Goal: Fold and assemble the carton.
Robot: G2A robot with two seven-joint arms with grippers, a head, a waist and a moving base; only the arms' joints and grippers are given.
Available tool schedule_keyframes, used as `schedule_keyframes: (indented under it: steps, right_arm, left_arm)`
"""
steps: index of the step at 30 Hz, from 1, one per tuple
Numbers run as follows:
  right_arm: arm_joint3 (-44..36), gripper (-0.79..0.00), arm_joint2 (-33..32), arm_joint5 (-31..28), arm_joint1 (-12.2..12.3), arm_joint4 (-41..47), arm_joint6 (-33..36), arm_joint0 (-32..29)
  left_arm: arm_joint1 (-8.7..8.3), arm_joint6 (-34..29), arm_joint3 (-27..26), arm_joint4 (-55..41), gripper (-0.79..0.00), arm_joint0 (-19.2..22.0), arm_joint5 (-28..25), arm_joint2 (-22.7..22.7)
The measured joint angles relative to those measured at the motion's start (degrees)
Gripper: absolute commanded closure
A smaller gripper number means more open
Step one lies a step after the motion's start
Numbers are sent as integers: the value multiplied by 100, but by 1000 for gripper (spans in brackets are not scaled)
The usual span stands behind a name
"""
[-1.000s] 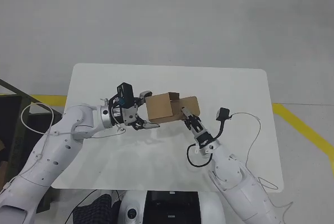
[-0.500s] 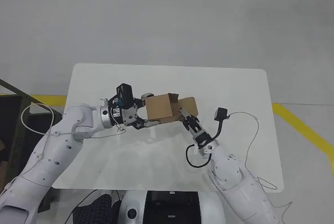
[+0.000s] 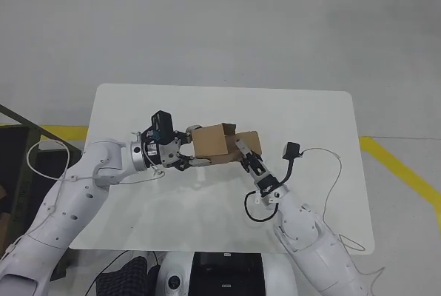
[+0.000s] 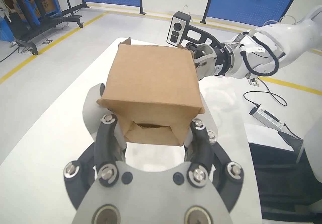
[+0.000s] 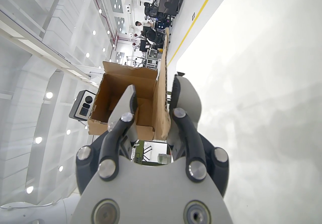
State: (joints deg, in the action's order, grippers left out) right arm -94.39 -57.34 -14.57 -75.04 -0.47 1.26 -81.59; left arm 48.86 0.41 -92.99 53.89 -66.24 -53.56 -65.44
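A brown carton (image 3: 211,142) hangs above the white table (image 3: 317,111), held between both arms. My left gripper (image 3: 188,147) clasps its folded end: in the left wrist view the carton (image 4: 151,79) sits between the two fingers (image 4: 91,105), which press on its sides. My right gripper (image 3: 244,154) is at the carton's other, open end. In the right wrist view one finger (image 5: 129,100) is inside the open carton (image 5: 118,94), the other outside, with a side wall (image 5: 162,89) between them. Several flaps at the open end stand unfolded.
A black camera with its cable (image 3: 331,159) is mounted on my right wrist, to the right of the carton. A dark bin with cardboard sheets (image 3: 2,170) stands on the floor at the left. Bare table surrounds the arms.
My left gripper's fingers, spread wide a second ago, have come in against the carton's end. The carton and the right gripper have shifted slightly to the left.
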Motion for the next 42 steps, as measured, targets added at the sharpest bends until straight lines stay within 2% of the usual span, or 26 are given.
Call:
schedule_keyframes:
  steps: [1, 12, 13, 14, 15, 19, 21, 26, 32, 38, 42]
  right_arm:
    - [3, -785, -13, 0, -2, 0, -5, -2]
    - [72, -785, -543, -142, 16, 385, -71, -67]
    - [70, -360, -636, -168, 25, 430, -77, -84]
    - [53, -212, -761, -200, 40, 484, -69, -112]
    - [31, 0, -852, -222, 51, 515, -45, -137]
    - [-128, 0, -1140, -345, 106, 529, 273, -251]
    - [-214, 0, -1258, -451, 153, 254, 596, -294]
    - [-682, 0, -1345, -666, 246, 368, 1778, -502]
    - [-968, 0, -1293, -522, 313, 448, 2835, -522]
    - [-830, 0, -1083, -273, 319, 356, 3236, -270]
    - [-718, 0, -981, -171, 308, 290, 3218, -106]
  left_arm:
    - [1, 0, 0, -3, -511, -8, -1, -14]
    - [6, 52, 111, 1, -493, -124, -29, -231]
    - [5, 52, 127, 12, -493, -135, -35, -249]
    - [4, 46, 153, 33, -489, -148, -43, -271]
    - [4, 40, 173, 53, -489, -154, -52, -286]
    - [9, 44, 241, 98, -505, -169, -92, -328]
    - [16, 55, 257, 108, -514, -166, -96, -338]
    - [41, 61, 253, 138, -502, -156, -87, -321]
    - [69, 75, 169, 152, -508, -157, -147, -279]
    - [86, 102, 56, 144, -508, -202, -208, -287]
    - [95, 119, -30, 140, -523, -253, -294, -283]
